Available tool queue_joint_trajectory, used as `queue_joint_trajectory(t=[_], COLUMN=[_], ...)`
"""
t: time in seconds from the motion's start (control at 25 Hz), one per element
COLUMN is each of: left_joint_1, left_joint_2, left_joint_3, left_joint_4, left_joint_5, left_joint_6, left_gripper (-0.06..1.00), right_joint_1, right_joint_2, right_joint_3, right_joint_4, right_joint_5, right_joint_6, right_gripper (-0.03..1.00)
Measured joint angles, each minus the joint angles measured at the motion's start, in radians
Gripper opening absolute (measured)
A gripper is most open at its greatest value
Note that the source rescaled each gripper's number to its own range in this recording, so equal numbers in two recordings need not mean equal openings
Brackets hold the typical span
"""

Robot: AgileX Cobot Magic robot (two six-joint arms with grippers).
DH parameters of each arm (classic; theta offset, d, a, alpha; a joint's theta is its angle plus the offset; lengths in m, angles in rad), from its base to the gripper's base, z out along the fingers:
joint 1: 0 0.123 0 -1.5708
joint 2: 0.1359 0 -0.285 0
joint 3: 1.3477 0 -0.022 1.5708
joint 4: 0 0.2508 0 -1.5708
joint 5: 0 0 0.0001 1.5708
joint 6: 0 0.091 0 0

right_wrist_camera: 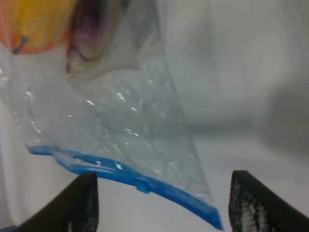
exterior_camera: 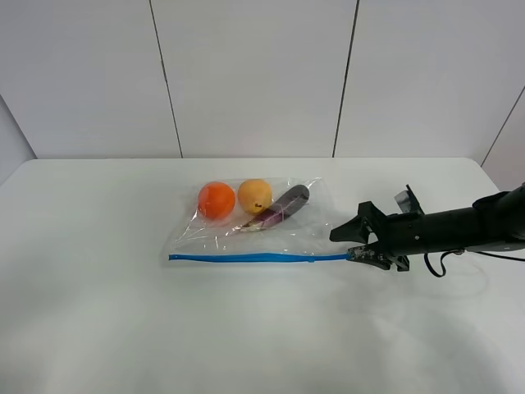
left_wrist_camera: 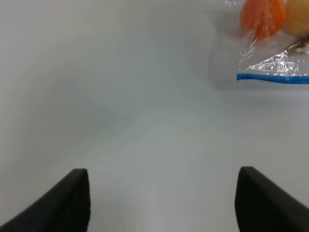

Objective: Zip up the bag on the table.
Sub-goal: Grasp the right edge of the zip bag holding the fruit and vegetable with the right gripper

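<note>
- The bag [exterior_camera: 254, 226] lies flat near the middle of the table [exterior_camera: 98, 312], with its blue zip strip [exterior_camera: 246, 258] along the edge nearest the high camera
- Through the clear plastic, at the far side of the bag, an orange [exterior_camera: 216, 199], a yellow fruit [exterior_camera: 255, 195] and a purple eggplant [exterior_camera: 279, 209] sit in a row; the eggplant is tilted, with its stem end pointing toward the strip
- The right gripper [exterior_camera: 343, 246] reaches in low from the right, at the right-hand end of the strip
- In the right wrist view its fingers [right_wrist_camera: 87, 198] stand wide apart, and the bag's corner with the end of the strip hangs between them, touching neither
- A small blue tab [right_wrist_camera: 141, 185] sits on the strip near that end
- The left gripper [left_wrist_camera: 163, 176] shows only in its own wrist view: its fingers are spread apart with nothing between them, high over bare table, well apart from the bag's other corner
- Whether the zip is sealed anywhere along its length cannot be told
</note>
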Motion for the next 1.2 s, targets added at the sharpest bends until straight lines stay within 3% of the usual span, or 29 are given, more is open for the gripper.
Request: queue_joint_trajectory(t=[0.68,0.88,0.96,1.2], left_joint_1=[0.0,0.0,0.0,0.0], left_joint_2=[0.0,0.0,0.0,0.0], left_joint_3=[0.0,0.0,0.0,0.0], left_joint_4=[0.0,0.0,0.0,0.0], left_joint_5=[0.0,0.0,0.0,0.0], left_joint_6=[0.0,0.0,0.0,0.0], left_gripper=[1.0,1.0,1.0,1.0], right_joint_1=[0.0,0.0,0.0,0.0], right_joint_2=[0.018,0.018,0.018,0.018], right_joint_3=[-0.004,-0.004,-0.003,-0.003], right_joint_4=[0.023,0.023,0.023,0.02], right_joint_5=[0.027,0.031,0.031,0.024], right_joint_6=[-0.049,-0.049,-0.049,-0.049], right_gripper=[0.94,0.71,0.57,0.04])
